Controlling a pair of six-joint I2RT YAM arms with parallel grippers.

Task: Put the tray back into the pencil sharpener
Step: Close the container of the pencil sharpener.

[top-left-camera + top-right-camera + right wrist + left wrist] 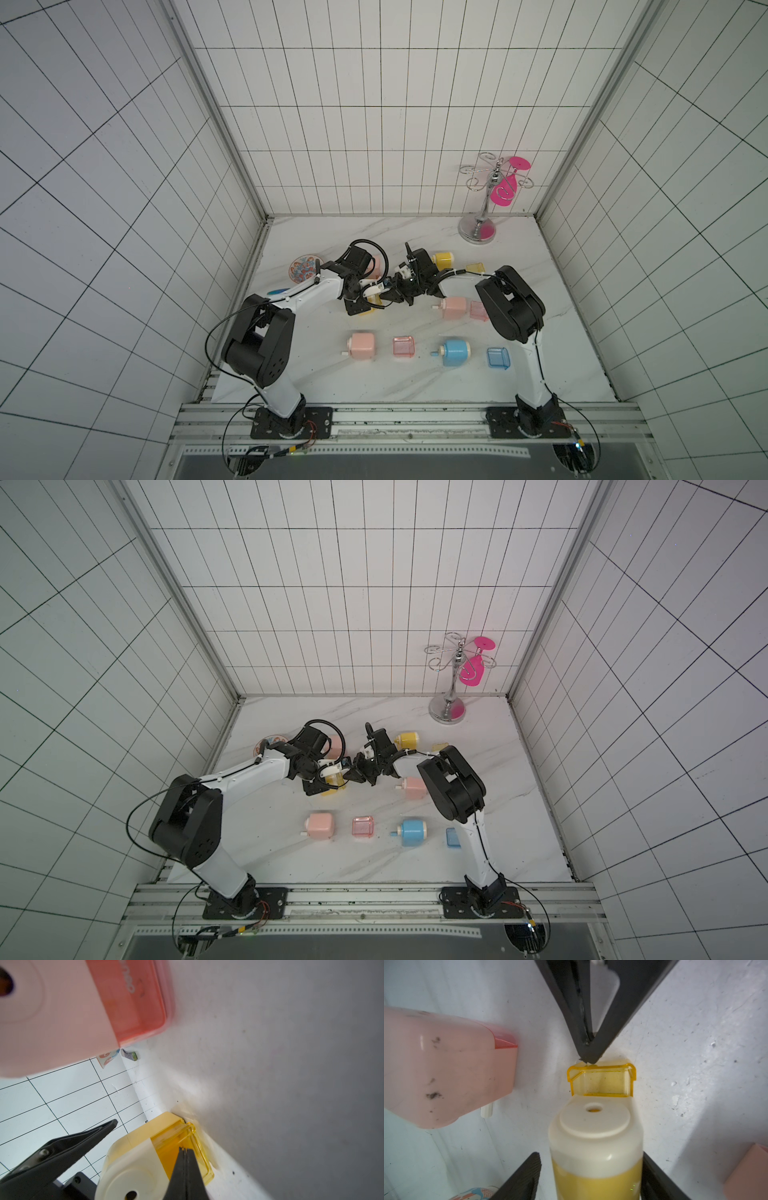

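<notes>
The yellow tray [602, 1082] sits partway inside the yellow pencil sharpener [596, 1147], one end poking out. The sharpener lies on the counter [695, 1043], left of centre and toward the far side. The right jaws are clenched on nothing, their tip touching the tray's outer rim. The left jaws straddle the sharpener's body, though I can't tell if they pinch it.

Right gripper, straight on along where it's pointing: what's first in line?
The yellow tray. The right gripper, shut, has its tip at the tray's outer end wall, apparently touching. Behind it is the sharpener, held by the left gripper, with the tray only partly in.
</notes>
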